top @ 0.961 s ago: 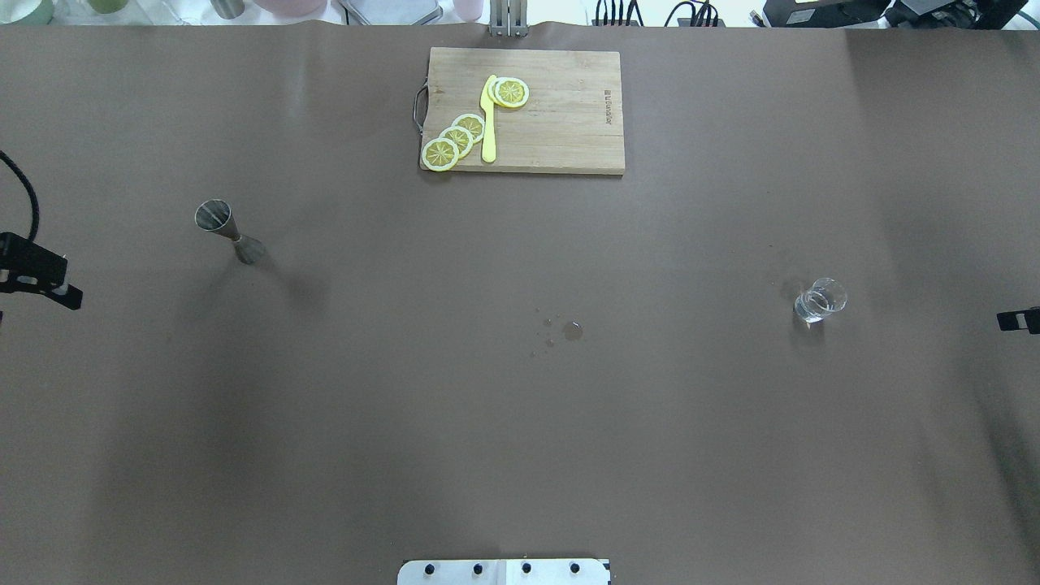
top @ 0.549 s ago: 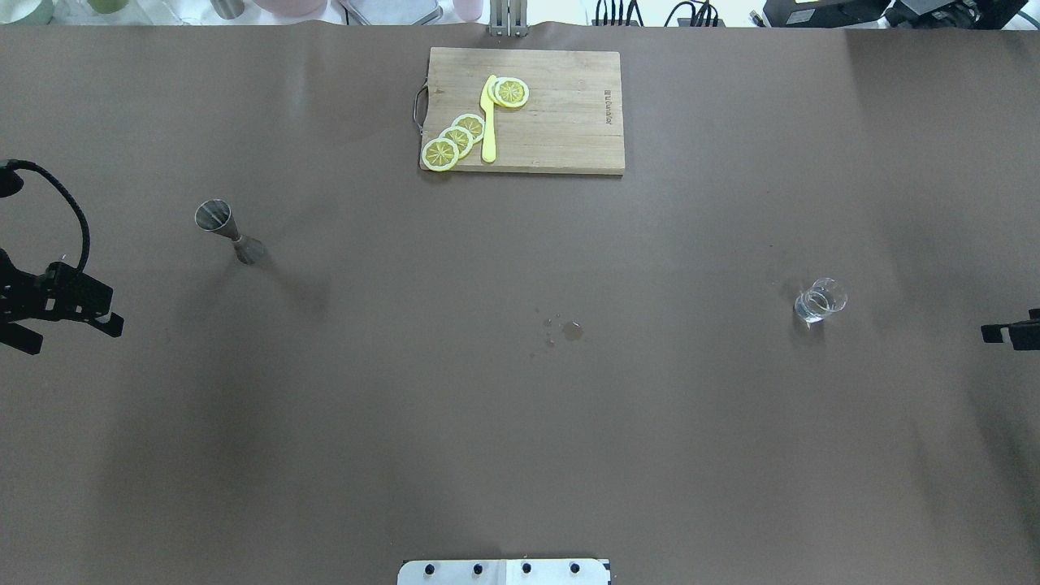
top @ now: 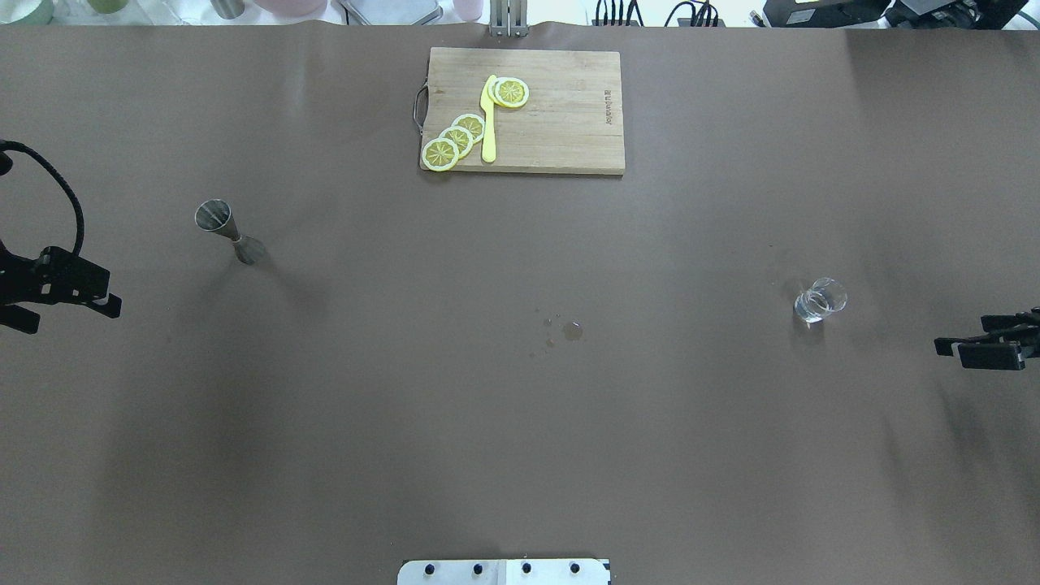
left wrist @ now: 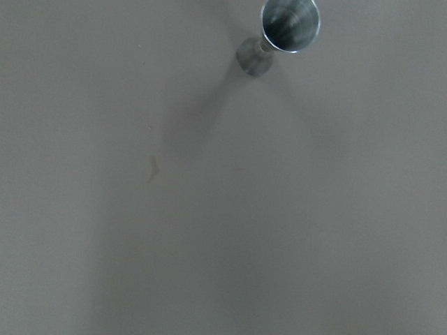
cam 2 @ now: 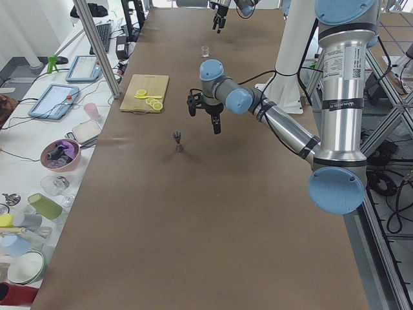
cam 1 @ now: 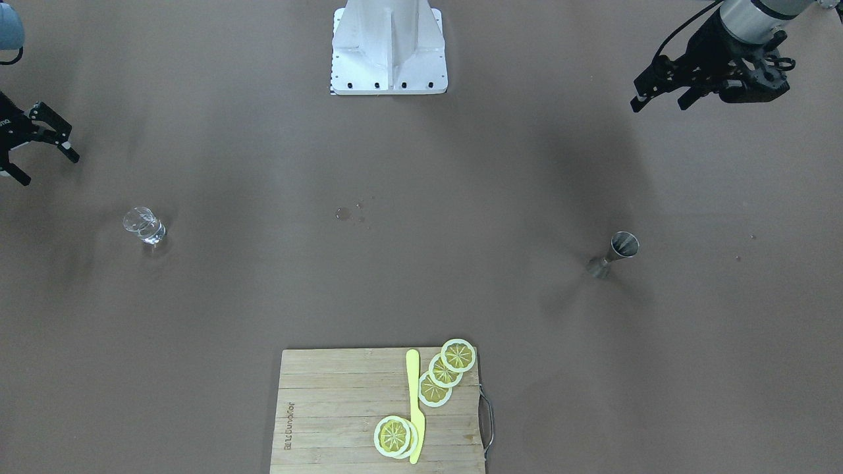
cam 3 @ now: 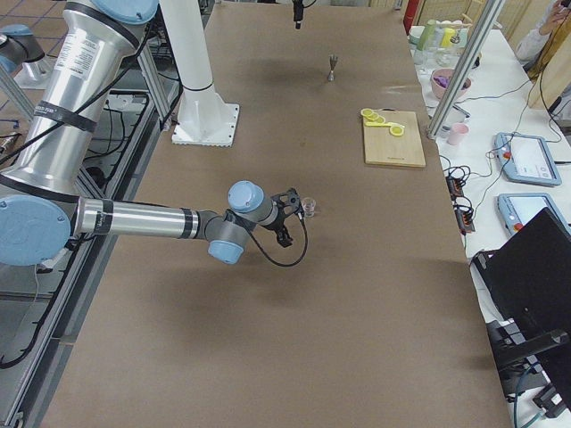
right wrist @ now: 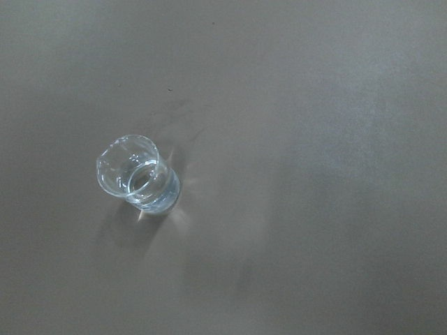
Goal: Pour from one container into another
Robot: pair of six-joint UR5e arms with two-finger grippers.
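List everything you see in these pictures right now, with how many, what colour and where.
table: one, brown cover, fills the view
jigger: one, silver metal, upright on the robot's left side
glass: one, clear, upright on the robot's right side
droplets: a small cluster, clear, near the table's middle
cutting board: one, light wood, far edge of the table, middle
lemon slices: about five, yellow, on the cutting board in two groups
knife: one, yellow, on the board between the slice groups
bench clutter: many pieces, mixed colours, beside the table
base mount: one, white, robot's edge of the table
left gripper: one, black, open, above the table short of the jigger
right gripper: one, black, open, near the glass
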